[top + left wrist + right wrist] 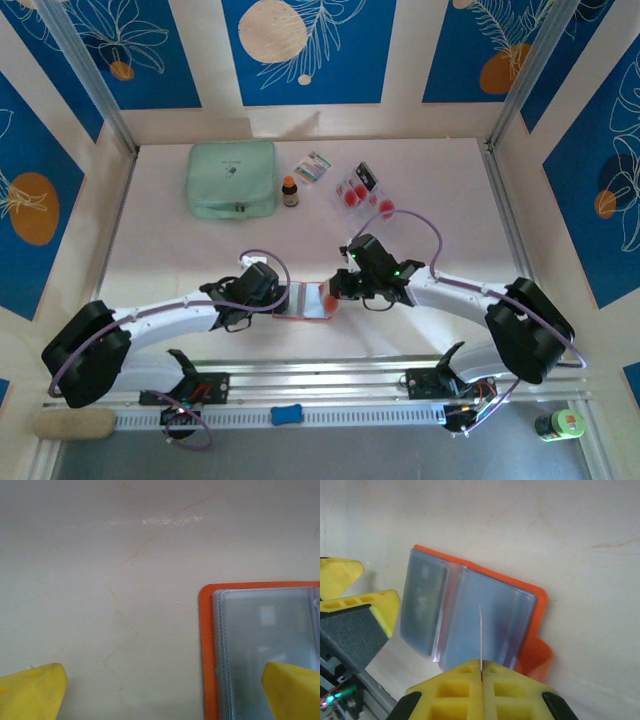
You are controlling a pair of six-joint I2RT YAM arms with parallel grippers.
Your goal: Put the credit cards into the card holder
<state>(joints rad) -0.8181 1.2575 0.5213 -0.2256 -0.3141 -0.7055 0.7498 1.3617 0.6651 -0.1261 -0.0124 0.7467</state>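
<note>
On pale tabletop, left hand splayed over the card holder; right hand pinches a credit card.

A mint-green zipped pouch, a brown bottle, a patterned packet and pale red-spotted cards are lining the table's far edge. The left gripper and right gripper are crowding the open orange card holder at mid-table; bare surface is lying open along both side edges.
</note>
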